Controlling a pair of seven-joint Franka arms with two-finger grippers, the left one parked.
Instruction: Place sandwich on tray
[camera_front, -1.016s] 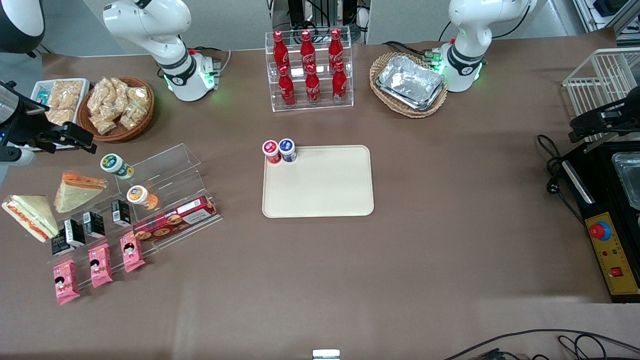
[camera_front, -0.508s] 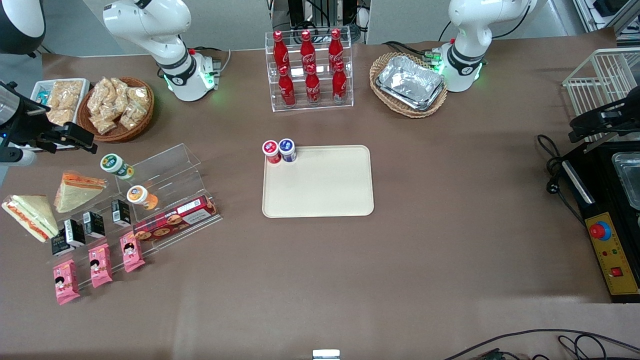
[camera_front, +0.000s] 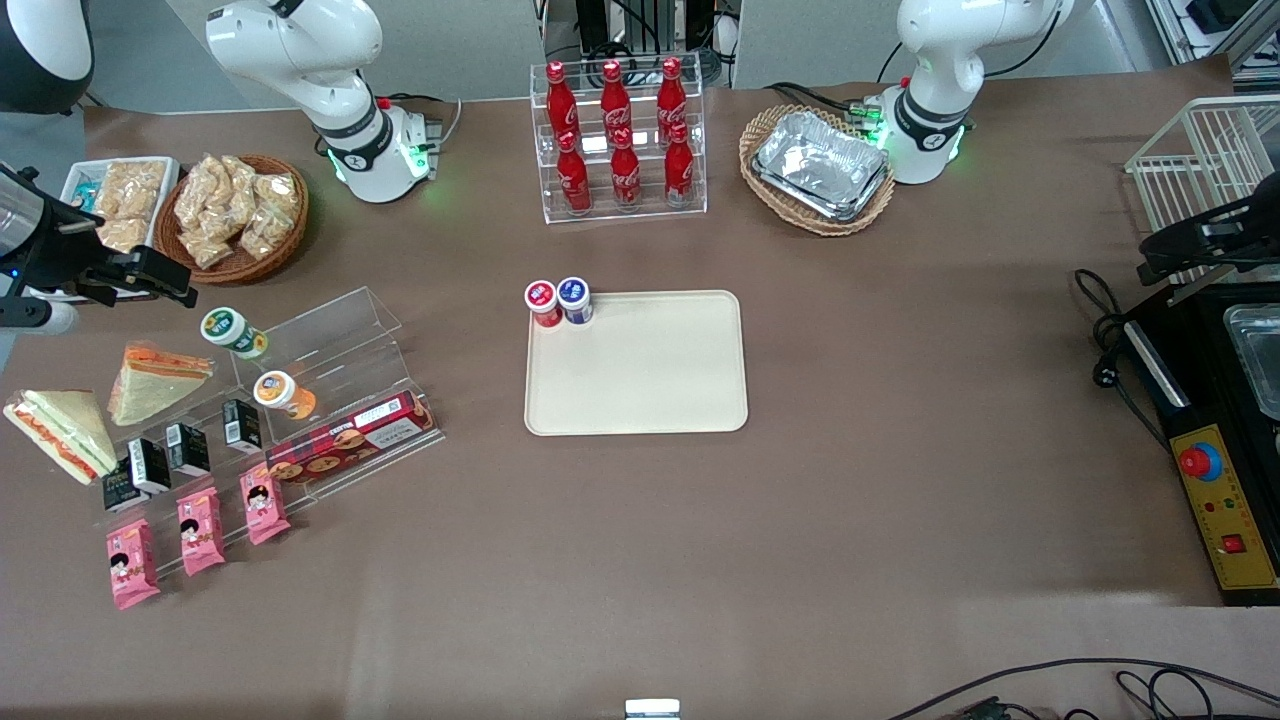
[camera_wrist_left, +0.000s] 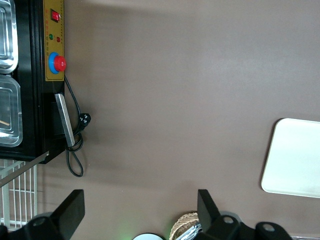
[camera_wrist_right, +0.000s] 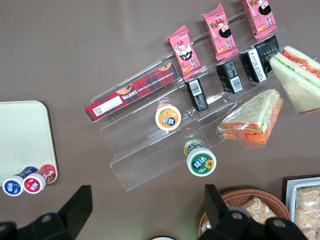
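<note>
The sandwich (camera_front: 62, 432) (camera_wrist_right: 303, 79), a clear-wrapped wedge of white bread with a red and green filling stripe, lies on the table at the working arm's end, beside the acrylic shelf. The cream tray (camera_front: 640, 385) (camera_wrist_right: 22, 135) (camera_wrist_left: 296, 156) lies flat mid-table, bare except for two small cups (camera_front: 558, 300) at one corner. My gripper (camera_front: 140, 272) (camera_wrist_right: 146, 207) hangs open and empty above the table, between the wicker snack basket and the shelf. It is farther from the front camera than the sandwich and well apart from it.
A tan-bread sandwich (camera_front: 155, 378) (camera_wrist_right: 252, 120) lies beside the white one. The tiered acrylic shelf (camera_front: 300, 400) carries small jars, black cartons, a biscuit box and pink snack packs. A wicker snack basket (camera_front: 238, 215), a cola bottle rack (camera_front: 620, 140) and a foil-tray basket (camera_front: 818, 168) stand farther back.
My arm has stayed in place, gripper still open. The sandwiches, tray and shelf items have not moved.
</note>
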